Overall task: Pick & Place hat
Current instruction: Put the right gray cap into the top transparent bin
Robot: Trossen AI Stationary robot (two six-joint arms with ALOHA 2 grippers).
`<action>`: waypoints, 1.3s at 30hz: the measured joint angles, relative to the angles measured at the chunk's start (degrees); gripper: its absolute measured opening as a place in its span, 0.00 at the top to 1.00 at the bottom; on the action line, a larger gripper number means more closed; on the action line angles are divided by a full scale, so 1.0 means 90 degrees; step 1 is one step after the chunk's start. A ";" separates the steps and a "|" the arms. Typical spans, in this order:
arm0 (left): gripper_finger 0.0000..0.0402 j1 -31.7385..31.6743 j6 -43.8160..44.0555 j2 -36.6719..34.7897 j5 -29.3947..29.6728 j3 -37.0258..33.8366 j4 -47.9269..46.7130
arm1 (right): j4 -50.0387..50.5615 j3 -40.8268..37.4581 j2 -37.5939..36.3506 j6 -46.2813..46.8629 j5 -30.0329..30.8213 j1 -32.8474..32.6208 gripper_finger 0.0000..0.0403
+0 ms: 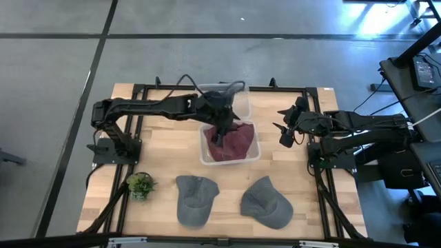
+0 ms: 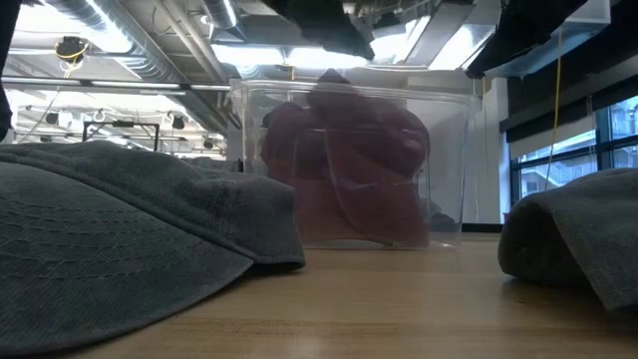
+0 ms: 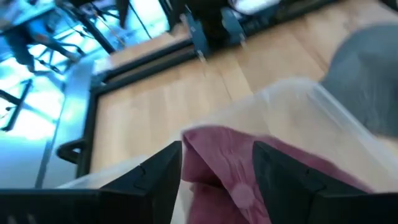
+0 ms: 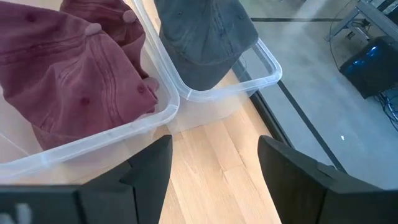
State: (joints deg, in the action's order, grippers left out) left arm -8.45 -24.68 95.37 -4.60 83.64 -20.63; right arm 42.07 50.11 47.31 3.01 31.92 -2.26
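Observation:
Maroon hats lie bunched in a clear plastic bin at mid-table; the low view shows them through the bin wall. My left gripper is above the bin, open, with nothing between its fingers. My right gripper hovers open to the right of the bin and holds nothing; its wrist view shows the maroon hats and the bin rim. Two grey hats rest brim-down on the table near its near edge. My left gripper comes at the maroon hats from above, slanting above the bin. Its two fingers stand apart. Whether they touch the cloth, I cannot tell. The hats lie in the bin.
A second clear bin stands just behind the first, with a grey hat in it. A small potted plant sits near the table's left near corner. Black frame rails run along the table edges. Bare wood lies between the bin and the two grey hats.

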 joint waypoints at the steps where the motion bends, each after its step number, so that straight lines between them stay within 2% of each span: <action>1: 0.52 -0.0026 0.0101 -0.0066 0.0000 0.0001 0.0042 | 0.0000 0.0000 0.0000 0.0000 0.0000 0.0000 0.41; 7: 0.53 -0.0220 0.0965 -0.0694 -0.0341 -0.0158 0.0140 | -0.0003 0.0000 0.0000 0.0159 -0.0005 0.0000 0.41; 13: 0.52 -0.0183 0.1869 -0.1676 -0.0384 -0.1509 0.1315 | -0.0272 -0.0407 -0.0002 0.0289 -0.0071 -0.0002 0.41; 16: 0.52 -0.0061 0.2212 -0.2168 -0.0295 -0.2065 0.1478 | -0.0642 -0.0756 -0.0007 0.0287 -0.0115 0.0000 0.41; 21: 0.53 0.0236 0.2557 -0.2651 -0.0274 -0.2751 0.1613 | -0.1153 -0.1057 0.0025 0.0146 -0.0900 0.0000 0.41; 27: 0.53 0.0556 0.2727 -0.2940 -0.0275 -0.3124 0.1604 | -0.1358 -0.1141 0.0024 0.0231 -0.1492 0.0000 0.41; 34: 0.53 0.0571 0.2750 -0.3348 -0.0258 -0.3536 0.1665 | -0.1416 -0.1141 0.0049 0.0582 -0.2925 -0.0040 0.41; 39: 0.53 0.0571 0.2775 -0.3581 -0.0260 -0.3643 0.1545 | -0.1430 -0.1141 0.0262 0.1037 -0.3169 -0.0267 0.41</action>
State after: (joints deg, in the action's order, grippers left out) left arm -3.31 0.29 63.14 -6.94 50.85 -6.73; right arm 29.20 39.83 49.67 12.34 3.40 -4.67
